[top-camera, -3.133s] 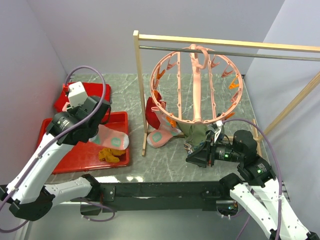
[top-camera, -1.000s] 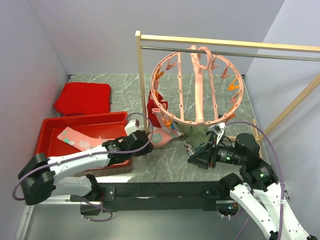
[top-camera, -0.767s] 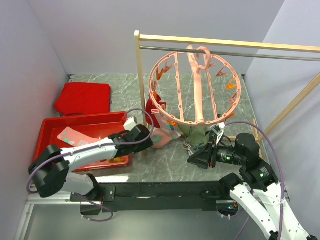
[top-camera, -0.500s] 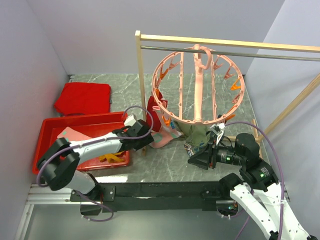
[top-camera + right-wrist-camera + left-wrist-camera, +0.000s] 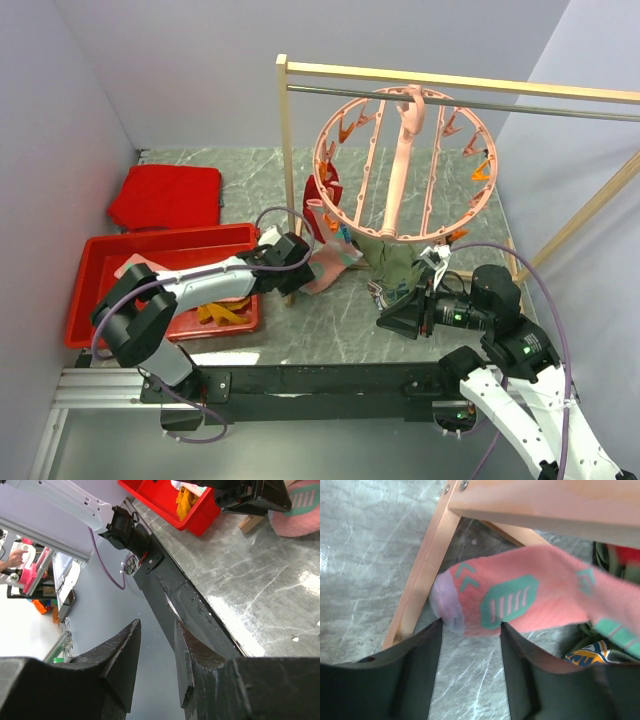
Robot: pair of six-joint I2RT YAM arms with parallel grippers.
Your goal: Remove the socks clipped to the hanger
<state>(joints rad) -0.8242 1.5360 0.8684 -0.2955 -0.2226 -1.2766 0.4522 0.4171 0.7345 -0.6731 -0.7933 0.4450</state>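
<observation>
Grey veined marble counter [image 5: 420, 330], enclosed by plain lilac walls [image 5: 190, 70]. Wooden rack [image 5: 284, 150] with metal rail [image 5: 530, 104]; round salmon plastic hanger [image 5: 400, 170] is hooked there, tilted. Knitted pink sock [image 5: 540, 595] is hung below the ring's left rim, beside the rack post. Left tool [image 5: 471, 626]: jaws parted at the toe, grip cannot be told. Right tool [image 5: 157, 630]: released, empty.
</observation>
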